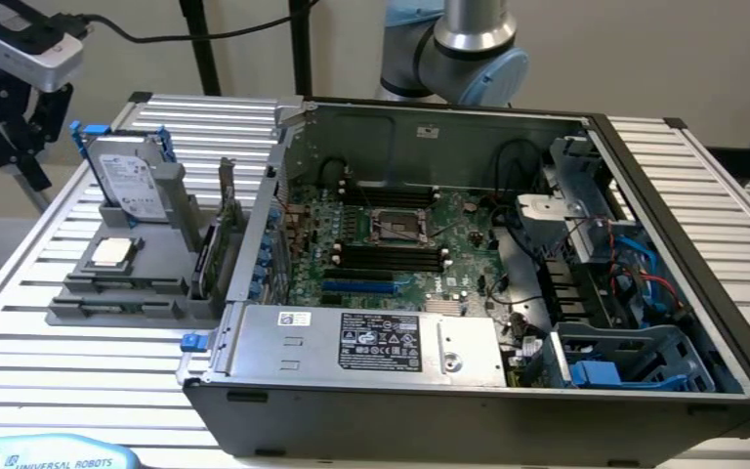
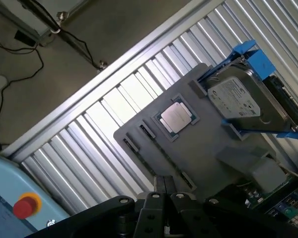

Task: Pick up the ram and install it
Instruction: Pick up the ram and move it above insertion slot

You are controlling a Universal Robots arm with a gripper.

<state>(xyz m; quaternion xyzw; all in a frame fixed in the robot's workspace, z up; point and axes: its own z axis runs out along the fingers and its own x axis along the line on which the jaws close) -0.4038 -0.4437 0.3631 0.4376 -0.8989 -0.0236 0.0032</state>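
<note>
Found the gripper (image 2: 164, 191) left of the grey tray (image 1: 102, 311) in the exterior view, closed narrow on nothing. Counted one hard drive (image 1: 134, 181) and one processor (image 1: 112, 252) there. Spotted two rams, seemingly in the slots at the tray's front, just beside the processor. Judged nothing done yet: neither lifted nor installed. Counted roughly four empty black slots (image 1: 389, 256) inside the open case (image 1: 479, 410).
</note>
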